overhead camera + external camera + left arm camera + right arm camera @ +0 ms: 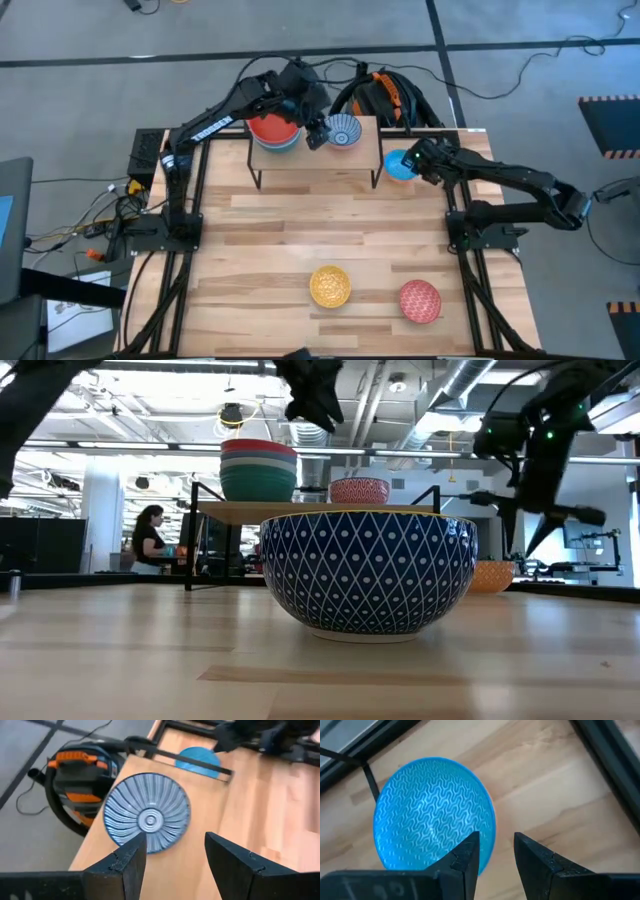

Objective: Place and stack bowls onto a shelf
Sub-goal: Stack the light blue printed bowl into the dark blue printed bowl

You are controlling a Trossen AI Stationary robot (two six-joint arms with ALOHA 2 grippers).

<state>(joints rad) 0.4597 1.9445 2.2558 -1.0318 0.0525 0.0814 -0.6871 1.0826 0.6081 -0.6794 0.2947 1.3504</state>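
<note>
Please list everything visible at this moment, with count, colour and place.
shelf: one, light wood on black legs, far middle of the table
stacked bowls: one stack, red on top, count unclear, shelf's left end
ribbed blue bowl: one, on the shelf beside the stack
blue bowl: one, on the table right of the shelf
yellow bowl: one, near edge, middle
pink bowl: one, right of the yellow
vacuum: one, orange-black, floor behind the table
person: one, seated, in the room behind
left gripper: open, over the ribbed blue bowl
right gripper: open, at the blue bowl's rim

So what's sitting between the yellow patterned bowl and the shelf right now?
Nothing: in the high view, only bare tabletop lies between the yellow-patterned bowl and the shelf.
</note>
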